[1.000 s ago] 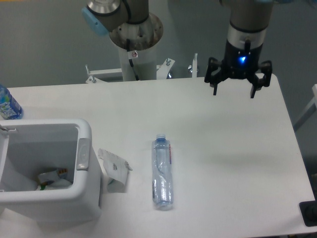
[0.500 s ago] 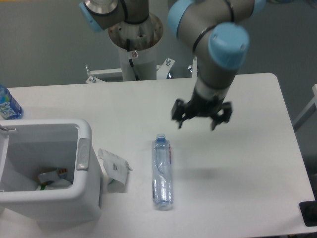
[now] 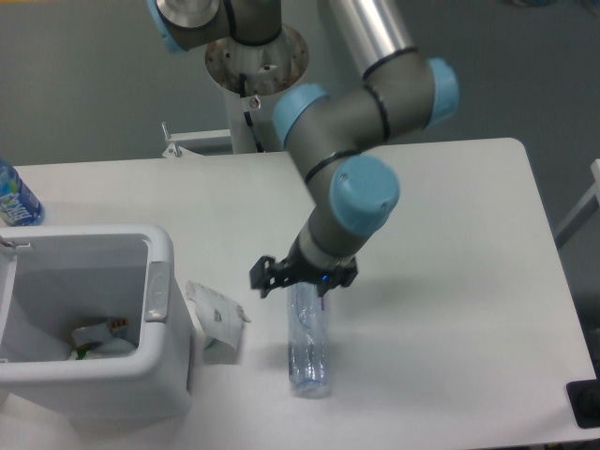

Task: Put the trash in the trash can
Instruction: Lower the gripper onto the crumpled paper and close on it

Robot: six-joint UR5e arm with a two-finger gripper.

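Tool spread open, grasping nothing, poised over cap end of bottle. Best descend straight, straddle narrow width, clench mid-body; thin plastic likely slips. Then carry to trash can.

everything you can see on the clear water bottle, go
The clear water bottle looks like thin transparent plastic, bluish and slightly crushed. It lies on its side on the white table, long axis running toward the camera. The gripper is over its far end, hiding the cap, jaws spread; it is not touching the bottle. It lies apart from the crumpled carton piece.
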